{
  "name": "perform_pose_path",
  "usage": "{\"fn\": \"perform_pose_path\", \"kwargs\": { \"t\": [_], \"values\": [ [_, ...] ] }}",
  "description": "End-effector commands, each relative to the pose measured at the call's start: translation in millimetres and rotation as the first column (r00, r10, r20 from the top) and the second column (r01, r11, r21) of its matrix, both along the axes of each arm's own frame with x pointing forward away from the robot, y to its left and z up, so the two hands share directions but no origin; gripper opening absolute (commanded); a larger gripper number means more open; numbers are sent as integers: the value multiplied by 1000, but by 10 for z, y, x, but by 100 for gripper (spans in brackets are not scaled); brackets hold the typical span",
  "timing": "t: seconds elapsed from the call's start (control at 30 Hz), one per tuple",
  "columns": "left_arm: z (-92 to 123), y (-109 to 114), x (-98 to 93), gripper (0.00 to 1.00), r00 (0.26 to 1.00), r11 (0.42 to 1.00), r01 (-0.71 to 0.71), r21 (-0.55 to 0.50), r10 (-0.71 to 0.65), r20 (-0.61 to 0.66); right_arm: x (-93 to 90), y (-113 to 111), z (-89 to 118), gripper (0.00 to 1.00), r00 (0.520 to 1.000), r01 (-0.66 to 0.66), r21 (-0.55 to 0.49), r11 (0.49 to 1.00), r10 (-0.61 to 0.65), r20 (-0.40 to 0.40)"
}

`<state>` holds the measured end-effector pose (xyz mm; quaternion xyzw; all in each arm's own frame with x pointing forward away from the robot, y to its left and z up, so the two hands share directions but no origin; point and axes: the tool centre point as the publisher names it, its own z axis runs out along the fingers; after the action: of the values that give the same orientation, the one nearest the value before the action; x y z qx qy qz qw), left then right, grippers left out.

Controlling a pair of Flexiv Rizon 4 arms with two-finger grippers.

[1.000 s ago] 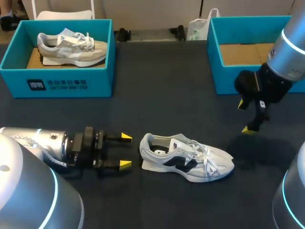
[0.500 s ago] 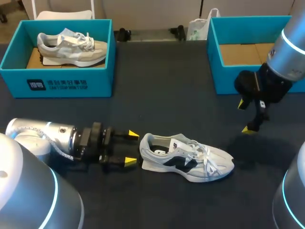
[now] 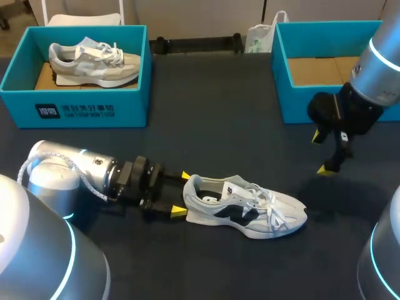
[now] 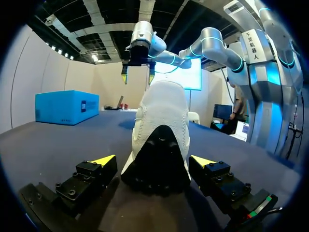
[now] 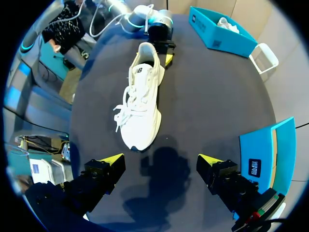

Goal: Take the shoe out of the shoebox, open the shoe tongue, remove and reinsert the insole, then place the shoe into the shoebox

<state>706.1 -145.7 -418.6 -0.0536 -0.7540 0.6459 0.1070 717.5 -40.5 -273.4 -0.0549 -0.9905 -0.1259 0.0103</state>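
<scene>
A white and grey shoe [image 3: 247,206] with a black side patch lies on the dark table, toe to the right. My left gripper [image 3: 182,194] is open at its heel, one yellow tip on each side. In the left wrist view the black heel of the shoe [image 4: 161,140] sits between the fingers of that gripper [image 4: 153,160], with a small gap on both sides. My right gripper [image 3: 322,152] hangs open above the table, right of the toe. The right wrist view has the shoe [image 5: 142,101] ahead of the open right gripper [image 5: 161,158].
A teal shoebox [image 3: 25,87] at the back left holds a second, beige shoe [image 3: 94,62]. Another teal shoebox [image 3: 281,75] at the back right shows only its cardboard floor. Bare table lies between the boxes and in front of the shoe.
My left arm has slid right along the table until its open fingers flank the shoe's heel. The right arm and the shoe have stayed where they were.
</scene>
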Motion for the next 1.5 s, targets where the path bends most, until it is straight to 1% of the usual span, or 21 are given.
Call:
{"fn": "perform_pose_path", "kwargs": {
  "t": [0.03,0.17,0.5,0.93,1.1,1.3,1.33,1.37,1.4,1.5],
  "values": [
    [-32,-51,29,100,999,999,32,5,-32,4,-3,4,-3,100,1000,1,-2,1000,-1,0],
    [-34,-92,33,100,999,999,39,3,-39,-1,-3,4,-3,100,1000,1,-2,1000,-1,0],
    [-30,-233,-105,100,998,998,63,8,-63,9,-3,4,-3,100,1000,1,-2,1000,-1,0],
    [-29,-397,-177,100,998,998,62,-2,-62,-5,-3,4,-3,100,1000,1,-2,1000,-1,0],
    [-53,-503,-182,100,999,999,48,0,-48,-11,-3,4,-3,100,1000,1,-2,1000,-1,0],
    [-67,-550,-202,100,999,999,38,1,-38,-11,-3,4,-3,100,1000,1,-2,1000,-1,0],
    [-69,-554,-205,81,999,999,33,0,-33,-8,-3,4,-3,100,1000,1,-2,1000,-1,0],
    [-70,-555,-206,37,999,1000,31,0,-31,-8,-3,4,-3,100,1000,1,-2,1000,-1,0],
    [-74,-555,-210,0,1000,1000,28,0,-28,-5,-3,4,-3,100,1000,1,-2,1000,-1,0],
    [-74,-513,-221,0,1000,1000,15,-1,-15,1,-3,4,-3,100,1000,1,-2,1000,-1,0]
  ]
}}
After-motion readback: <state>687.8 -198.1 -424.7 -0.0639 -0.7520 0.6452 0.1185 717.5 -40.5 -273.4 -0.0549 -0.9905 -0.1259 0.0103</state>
